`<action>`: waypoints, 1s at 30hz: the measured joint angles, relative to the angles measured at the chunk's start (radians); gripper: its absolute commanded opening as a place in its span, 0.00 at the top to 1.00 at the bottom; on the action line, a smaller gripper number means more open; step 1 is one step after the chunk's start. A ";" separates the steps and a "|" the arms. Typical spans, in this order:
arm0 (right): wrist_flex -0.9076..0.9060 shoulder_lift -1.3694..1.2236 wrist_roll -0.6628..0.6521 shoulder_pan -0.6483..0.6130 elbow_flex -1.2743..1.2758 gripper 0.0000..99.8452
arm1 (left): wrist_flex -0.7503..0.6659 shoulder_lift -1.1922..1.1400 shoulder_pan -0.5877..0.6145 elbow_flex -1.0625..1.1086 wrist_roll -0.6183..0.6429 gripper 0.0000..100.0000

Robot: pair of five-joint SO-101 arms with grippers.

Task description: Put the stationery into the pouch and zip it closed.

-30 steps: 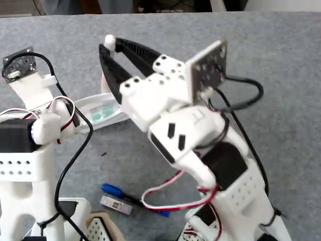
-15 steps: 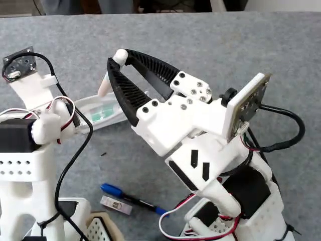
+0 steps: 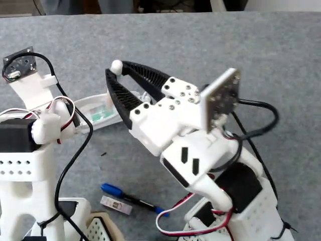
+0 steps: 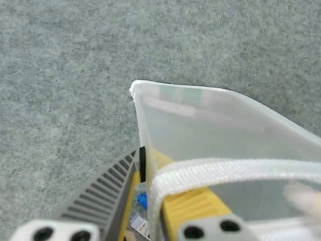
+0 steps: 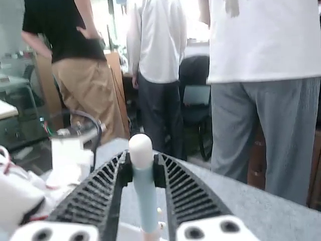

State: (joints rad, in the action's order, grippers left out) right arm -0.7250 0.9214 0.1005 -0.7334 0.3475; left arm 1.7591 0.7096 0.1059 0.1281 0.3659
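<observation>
While the pouch (image 3: 100,111) lies at the left of the bench (image 3: 281,60), rim pinched by the left end effector (image 4: 143,165), the right end effector (image 3: 113,71) clamps a pale stick (image 5: 144,196) raised near it. Outstanding, by judgement: stick, blue pen (image 3: 131,199), small white block (image 3: 116,205), zipping.

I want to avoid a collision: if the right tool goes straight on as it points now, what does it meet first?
Probably nothing close. The right tool, shut on a white-tipped stick, points almost level over the table, passing above the pouch; the way ahead looks free, though depth is unclear.
</observation>
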 measured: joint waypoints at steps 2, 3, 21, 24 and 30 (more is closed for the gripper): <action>0.000 0.000 0.000 0.000 0.029 0.96 | 0.000 0.000 0.000 0.000 0.000 0.97; 0.000 0.000 0.000 0.000 0.041 0.93 | 0.000 0.000 0.000 0.000 0.000 0.97; -0.055 0.000 0.000 0.000 0.055 0.86 | 0.000 0.000 -0.002 0.000 0.000 0.97; -0.124 0.020 0.000 0.011 0.055 0.86 | 0.000 0.000 -0.002 0.000 0.000 0.97; -0.425 0.097 0.000 0.068 0.055 0.86 | 0.000 0.000 0.037 0.000 0.000 0.97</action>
State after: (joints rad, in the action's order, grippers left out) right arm -1.1500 1.0180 0.1005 -0.6659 0.4028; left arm 1.7591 0.7096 0.1427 0.1281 0.3659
